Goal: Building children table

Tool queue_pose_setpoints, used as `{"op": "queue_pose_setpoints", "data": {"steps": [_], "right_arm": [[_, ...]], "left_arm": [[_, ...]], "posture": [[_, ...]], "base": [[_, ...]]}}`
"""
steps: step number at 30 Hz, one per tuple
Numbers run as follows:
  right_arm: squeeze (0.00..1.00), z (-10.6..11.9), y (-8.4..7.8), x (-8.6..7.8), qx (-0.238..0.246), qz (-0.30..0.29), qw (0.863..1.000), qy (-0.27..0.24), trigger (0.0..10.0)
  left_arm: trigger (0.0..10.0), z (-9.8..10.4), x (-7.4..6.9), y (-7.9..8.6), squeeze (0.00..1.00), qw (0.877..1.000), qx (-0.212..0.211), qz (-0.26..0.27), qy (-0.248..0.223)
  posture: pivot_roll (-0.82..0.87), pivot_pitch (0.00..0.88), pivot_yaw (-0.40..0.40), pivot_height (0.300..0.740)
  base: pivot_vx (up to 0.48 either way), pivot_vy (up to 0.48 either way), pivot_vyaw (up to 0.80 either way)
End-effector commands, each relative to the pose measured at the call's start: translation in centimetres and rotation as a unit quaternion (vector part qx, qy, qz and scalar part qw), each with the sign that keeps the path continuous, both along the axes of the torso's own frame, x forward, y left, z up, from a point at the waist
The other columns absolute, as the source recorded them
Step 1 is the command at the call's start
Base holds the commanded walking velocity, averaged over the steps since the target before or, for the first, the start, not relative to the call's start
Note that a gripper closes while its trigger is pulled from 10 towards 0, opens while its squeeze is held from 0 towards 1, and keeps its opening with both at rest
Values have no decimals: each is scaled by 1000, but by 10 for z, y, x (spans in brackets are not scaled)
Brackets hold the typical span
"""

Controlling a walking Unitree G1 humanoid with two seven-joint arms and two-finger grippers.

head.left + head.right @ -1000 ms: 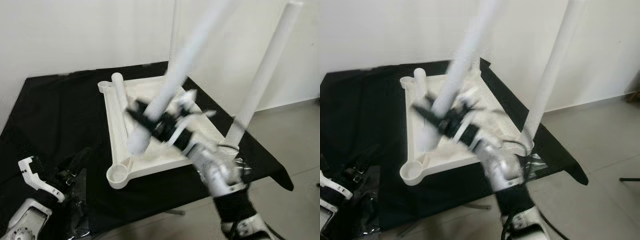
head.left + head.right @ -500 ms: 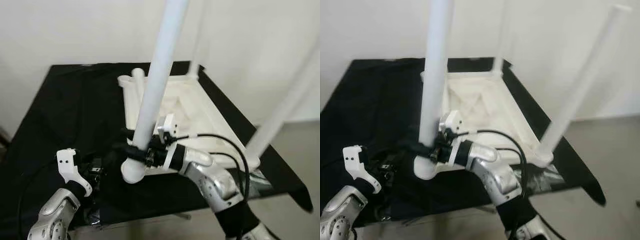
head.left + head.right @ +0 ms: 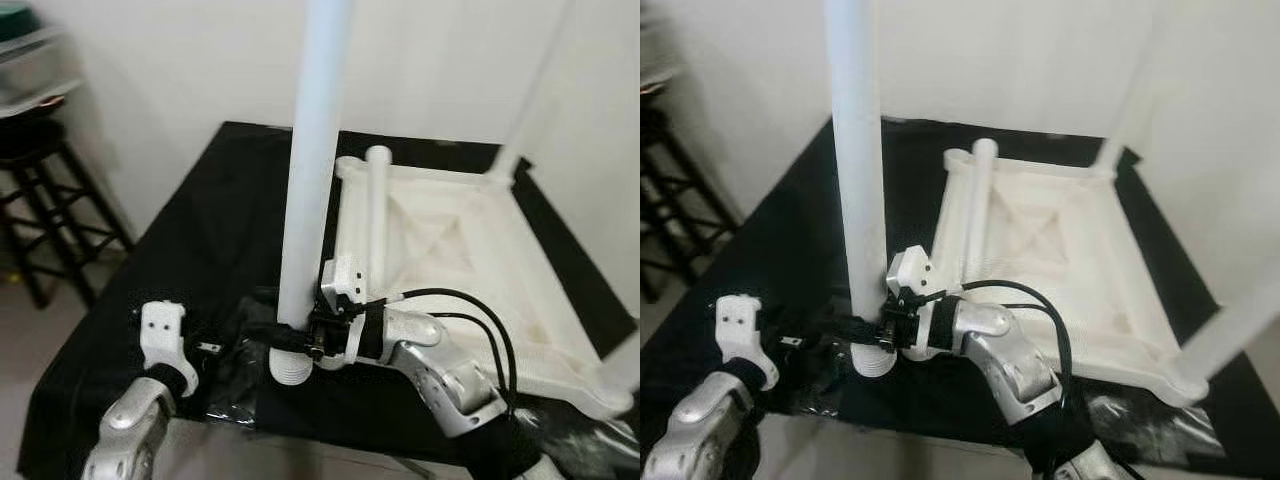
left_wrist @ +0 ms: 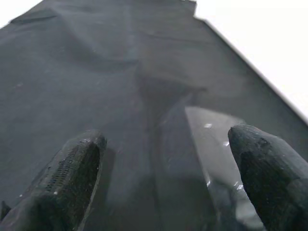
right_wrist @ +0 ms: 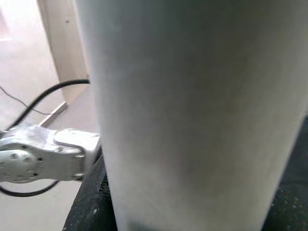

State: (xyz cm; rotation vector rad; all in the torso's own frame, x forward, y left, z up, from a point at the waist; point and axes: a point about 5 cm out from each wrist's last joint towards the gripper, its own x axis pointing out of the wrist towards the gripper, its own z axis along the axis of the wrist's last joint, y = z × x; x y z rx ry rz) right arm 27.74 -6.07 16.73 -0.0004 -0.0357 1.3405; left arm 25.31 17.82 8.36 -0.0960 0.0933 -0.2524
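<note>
Left eye view: right gripper [image 3: 290, 338] clamps upright white table leg [image 3: 312, 170] near its base, beside upturned tabletop [image 3: 450, 240].

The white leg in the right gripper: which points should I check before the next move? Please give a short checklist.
1. Right gripper shut on the white leg: ok.
2. Leg upright: ok.
3. Threaded end in the corner socket of the tabletop: cannot tell.
4. Left gripper open, above the black cloth: ok.
5. Loose leg lying in the tabletop, apart from the held one: ok.
</note>
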Motion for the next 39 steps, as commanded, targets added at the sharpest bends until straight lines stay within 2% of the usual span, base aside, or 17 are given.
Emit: {"op": "queue_pose_setpoints", "data": {"steps": [1, 8, 12, 14, 19, 23, 28, 32, 34, 39], "right_arm": [[0, 4, -3, 4, 1, -10, 1000, -13, 10000], [0, 6, -20, 21, -12, -62, 998, -26, 10000], [0, 3, -30, 26, -52, -77, 995, -44, 10000], [0, 0, -32, 26, -71, -76, 993, -51, 10000], [0, -1, -34, 27, -79, -77, 993, -51, 10000], [0, -1, -42, 29, -95, -69, 992, -50, 10000], [0, 2, -46, 28, -98, -52, 993, -50, 10000], [0, 10, -53, 30, -60, -50, 996, -33, 10000], [0, 19, -64, 27, 6, -27, 1000, 0, 10000], [0, 23, -77, 23, 43, -13, 999, 20, 10000]], "left_arm": [[10000, -4, -1, 0, 0, 1000, 12, 1, 4], [10000, 4, 4, -6, 0, 1000, 21, -7, -13], [10000, 23, 12, 0, 0, 999, 30, -9, -42], [10000, 28, 14, 1, 0, 998, 36, -12, -52], [10000, 32, 18, 0, 0, 997, 41, -17, -60], [10000, 46, 25, -4, 0, 994, 60, -32, -81], [10000, 50, 22, -11, 0, 993, 65, -42, -88], [10000, 47, 20, -18, 0, 992, 71, -54, -88], [10000, 46, 18, -21, 0, 991, 82, -63, -88], [10000, 44, 15, -21, 0, 990, 87, -69, -86]], "posture": [[-31, 0, -32, 740], [-22, 0, -37, 740], [-20, 0, -37, 740], [-19, 0, -38, 740], [-7, 0, -44, 740], [10, 23, -55, 740], [4, 41, -59, 740], [9, 48, -62, 740], [11, 51, -61, 740], [17, 57, -54, 740]], "base": [[0, 0, 775], [0, 0, 111], [0, 0, 0], [0, 0, 0], [0, 0, 0], [0, 0, 0], [0, 0, 0], [0, 0, 0], [0, 0, 0], [0, 0, 0]]}}
